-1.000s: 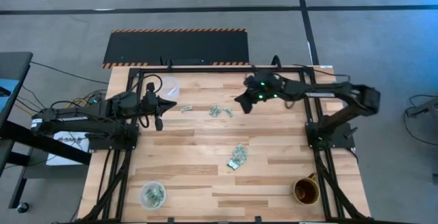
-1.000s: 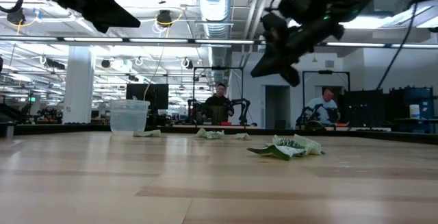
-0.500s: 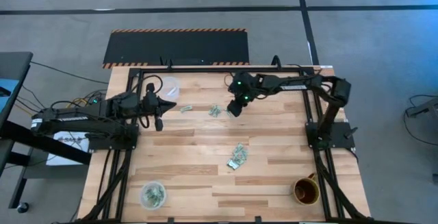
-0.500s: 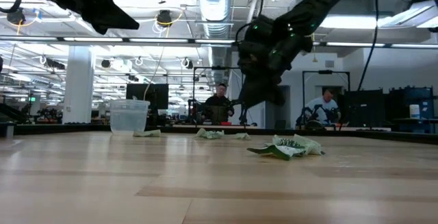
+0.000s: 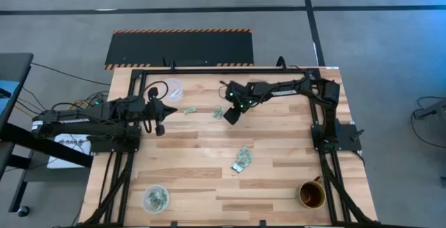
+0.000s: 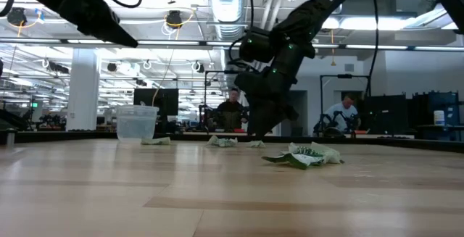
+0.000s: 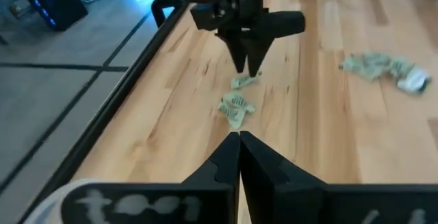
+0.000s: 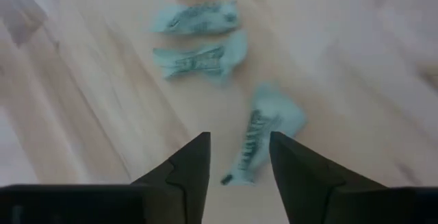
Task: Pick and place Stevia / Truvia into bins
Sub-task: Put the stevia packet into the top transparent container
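The right arm reaches from its base at the right edge of the tabletop (image 5: 279, 179) across toward the middle of the far half, wrist bent down, so that the right pincer (image 5: 231, 116) points steeply at the wood. Its two fingers (image 8: 190, 171) stand apart with a clear gap between them and hold nothing. In the right wrist view one Stevia packet (image 8: 263, 137) lies on the wood just ahead of that gap, slightly off toward one finger, untouched, and two more packets (image 8: 198, 40) lie side by side a little beyond it. In the low view the tips hang just above the wood, over this small cluster.

The left arm lies folded across the left edge, and the left pincer (image 5: 159, 120) points toward the middle of the tabletop, raised clear of the surface. Its fingers (image 7: 263, 166) are pressed together with nothing between them.

A larger heap of packets (image 5: 242, 159) lies near the tabletop's middle, well apart from both pincers. One clear bin (image 5: 172, 88) stands near the far left corner, beside the left pincer; it looks empty. The other bin (image 5: 156, 199) stands near the near left corner with packets inside. A brown mug (image 5: 311, 194) stands near the near right corner.
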